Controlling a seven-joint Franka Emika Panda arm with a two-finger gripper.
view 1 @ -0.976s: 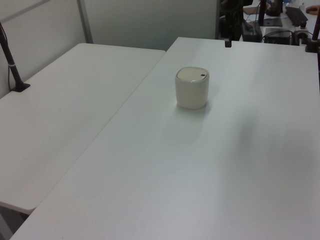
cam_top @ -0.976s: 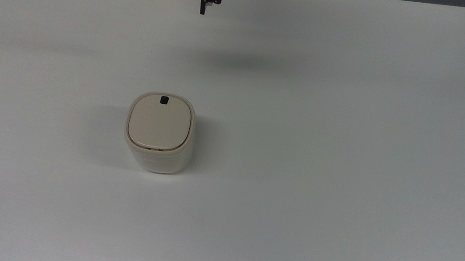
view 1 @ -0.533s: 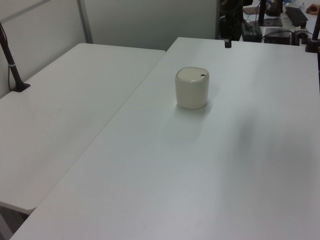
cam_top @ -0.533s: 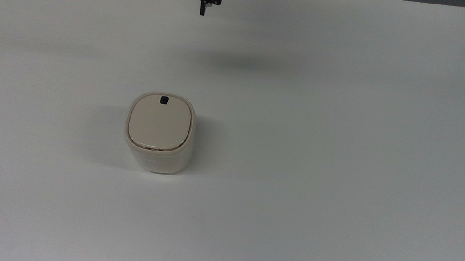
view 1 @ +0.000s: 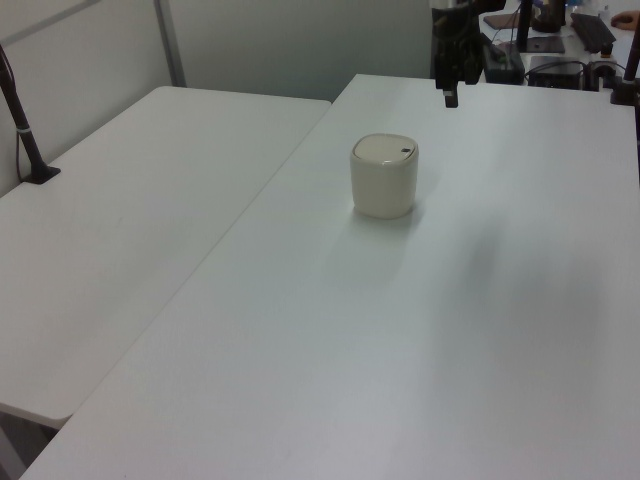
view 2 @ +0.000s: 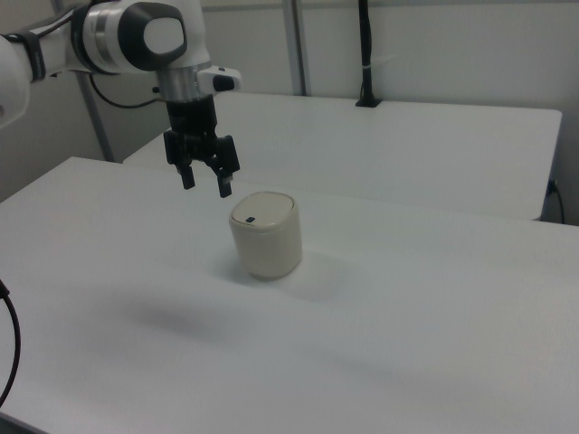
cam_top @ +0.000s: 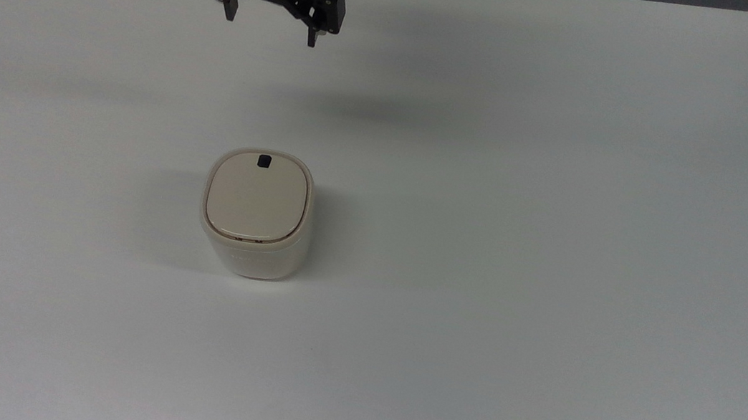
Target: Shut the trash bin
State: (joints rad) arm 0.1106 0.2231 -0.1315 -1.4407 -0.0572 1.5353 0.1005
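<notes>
Hovering gripper: the gripper point(cam_top: 270, 28) hangs in the air at about 12 o'clock in the top view, above the far part of the white table point(cam_top: 555, 263), well apart from the bin.
Jaws: spread open, the two black fingers point(cam_top: 312, 37) pointing down, nothing between them.
Same gripper, right view: it point(view 2: 207, 184) sits at roughly 10 o'clock from the bin, higher than the lid, touching nothing.
Same gripper, left view: one dark fingertip point(view 1: 451, 97) shows at about 1 o'clock from the bin, over the table's far end.
Arm: the white arm point(view 2: 127, 36) comes in from the right view's upper left, at about 10 o'clock.
Trash bin: the trash bin point(cam_top: 256, 215) stands upright on the table, a little to 9 o'clock of the top view's centre, alone on the surface.
Lid: the beige lid point(cam_top: 258, 198) lies flat and flush in the rim, so the bin looks closed.
Button: the small black button point(cam_top: 264, 161) sits at the lid's 12 o'clock edge in the top view, the side nearest the gripper.
Shadow: a soft dark patch point(cam_top: 373, 105) lies on the table between gripper and bin.
Neighbour: a second white table point(view 1: 130, 220) stands just beside, at 9 o'clock in the left view.
</notes>
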